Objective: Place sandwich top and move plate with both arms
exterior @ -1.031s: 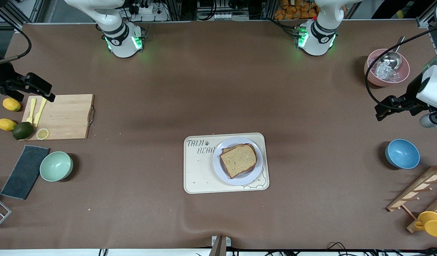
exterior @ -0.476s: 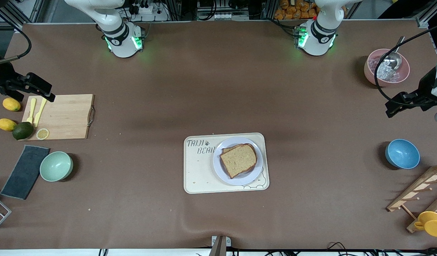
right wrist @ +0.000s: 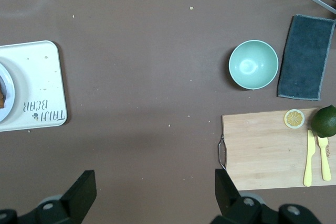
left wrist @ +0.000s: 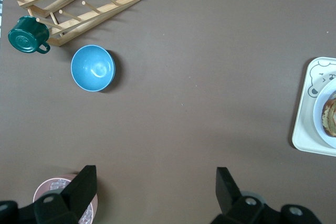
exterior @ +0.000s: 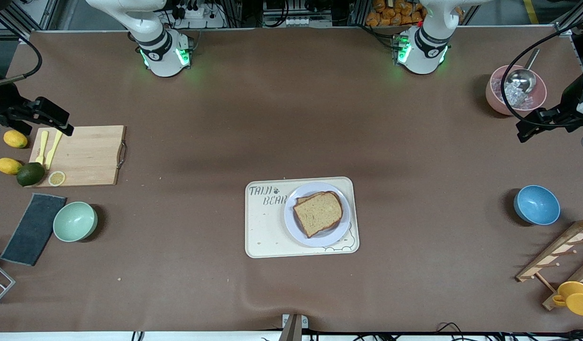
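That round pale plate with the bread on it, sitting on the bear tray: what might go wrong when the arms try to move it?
The light-brown bread slice lies loose and slightly askew on another slice, so a tilt of the small round pale lavender plate could slide it off. The plate sits on the cream rectangular bear-printed tray, which might shift or lift with it. Both open grippers, left beside the pink bowl and right over the wooden cutting board, start far away and could grip unevenly.
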`<state>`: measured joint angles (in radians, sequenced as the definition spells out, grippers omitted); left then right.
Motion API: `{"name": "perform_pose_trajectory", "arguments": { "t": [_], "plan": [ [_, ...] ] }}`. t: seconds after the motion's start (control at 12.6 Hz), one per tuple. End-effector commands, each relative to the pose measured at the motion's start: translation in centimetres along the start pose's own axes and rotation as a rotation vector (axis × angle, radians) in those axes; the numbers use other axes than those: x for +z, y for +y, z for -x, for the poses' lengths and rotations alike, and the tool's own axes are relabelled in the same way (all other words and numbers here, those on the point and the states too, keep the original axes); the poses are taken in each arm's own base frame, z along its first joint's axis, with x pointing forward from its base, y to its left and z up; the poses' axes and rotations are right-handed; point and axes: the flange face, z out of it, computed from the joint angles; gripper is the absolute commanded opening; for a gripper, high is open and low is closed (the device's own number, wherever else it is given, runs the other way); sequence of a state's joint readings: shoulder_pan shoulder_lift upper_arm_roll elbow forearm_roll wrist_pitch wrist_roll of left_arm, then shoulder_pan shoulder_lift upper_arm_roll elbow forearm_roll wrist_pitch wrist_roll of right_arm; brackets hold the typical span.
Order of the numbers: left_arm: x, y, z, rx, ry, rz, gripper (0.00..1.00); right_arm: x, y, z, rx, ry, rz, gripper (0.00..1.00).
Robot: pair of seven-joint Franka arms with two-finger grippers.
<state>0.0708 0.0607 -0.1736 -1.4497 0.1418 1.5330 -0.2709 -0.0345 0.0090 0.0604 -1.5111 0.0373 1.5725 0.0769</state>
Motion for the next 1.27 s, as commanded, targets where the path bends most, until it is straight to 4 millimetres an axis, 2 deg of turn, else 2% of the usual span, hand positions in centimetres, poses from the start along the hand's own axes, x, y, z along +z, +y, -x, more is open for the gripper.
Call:
{"name": "perform_pose_trajectory", "arguments": {
  "t": [0.0, 0.08, 0.48, 0.87, 1.03, 1.19],
  "plan": [
    [-0.5, -0.6, 1.4, -0.023, -0.003, 0.003, 1.0, 0.0, 0.0, 0.1, 0.007, 0.0, 0.02, 1.0],
    [-0.4, -1.5, 1.3, -0.029, -0.006, 0.003, 1.0, 0.5, 0.1, 0.1, 0.009, -0.008, 0.021, 1.0],
    [0.1, -2.3, 0.8, -0.04, -0.017, 0.004, 1.0, 0.6, 0.1, 0.1, 0.009, -0.008, 0.021, 1.0],
    [2.3, -1.6, -0.5, -0.019, -0.049, 0.004, 1.0, 0.6, -0.1, 0.2, 0.006, -0.009, 0.021, 1.0],
    [2.4, -1.2, -0.6, -0.012, -0.047, 0.001, 1.0, 0.5, -0.1, 0.3, 0.006, -0.011, 0.022, 1.0],
    [1.5, -1.2, -0.6, -0.012, -0.028, 0.008, 1.0, 0.6, -0.1, 0.2, 0.006, -0.012, 0.022, 1.0]
  ]
}}
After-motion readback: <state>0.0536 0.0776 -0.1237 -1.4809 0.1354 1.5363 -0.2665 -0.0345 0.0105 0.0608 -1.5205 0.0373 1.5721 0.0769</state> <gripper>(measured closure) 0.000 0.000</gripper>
